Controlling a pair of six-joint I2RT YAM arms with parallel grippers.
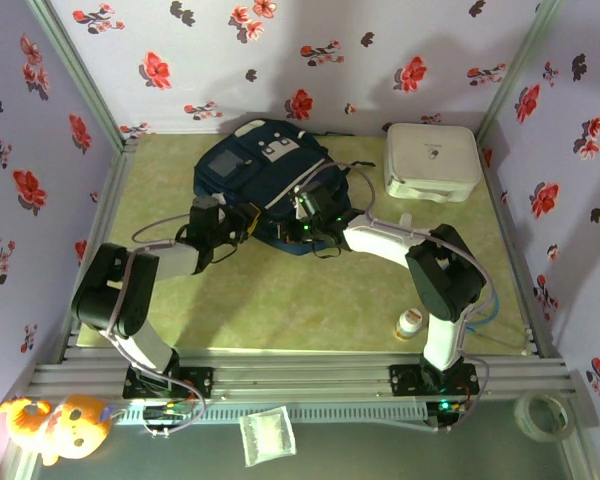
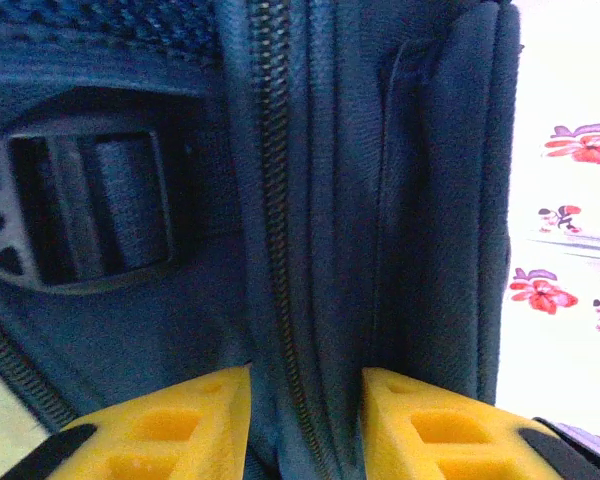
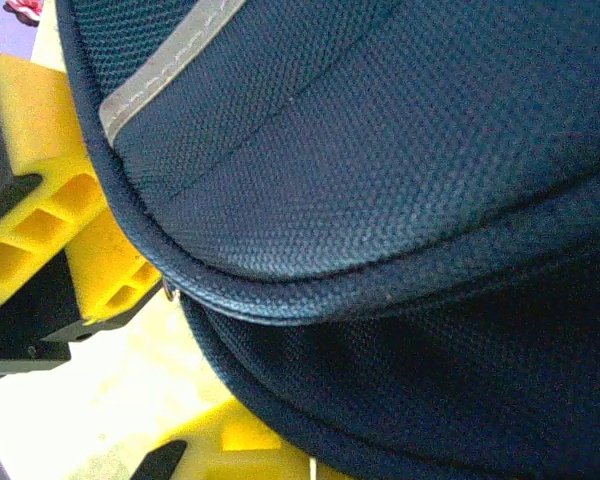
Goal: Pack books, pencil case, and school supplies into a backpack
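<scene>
Nearest, a bottle stands on the table by the right arm's base. Farther in, both grippers meet the near edge of the backpack, which lies flat at mid-table with its front panel up. The left gripper is at the left-near corner. In its wrist view the yellow fingers are part-closed, and a ridge of navy fabric carrying a zip fills the gap and touches both pads, so that fold looks pinched. The right gripper sits at the near rim, closed tight. Its fingers lie against the piped edge, but I cannot tell whether they nip fabric, a zip pull or nothing. The bag looks like soft woven cloth: limp, not fragile, a little slick on its broad panels. It will likely sag and drag rather than lift as one piece, and a flat panel would bunch and slide out of a grip. The firmer holds are the piping, the zip ridge, the straps and the hard buckle. Two holds set apart along the rim should keep the mouth spread. Beyond, at the far right, a white box sits apart from the bag.
</scene>
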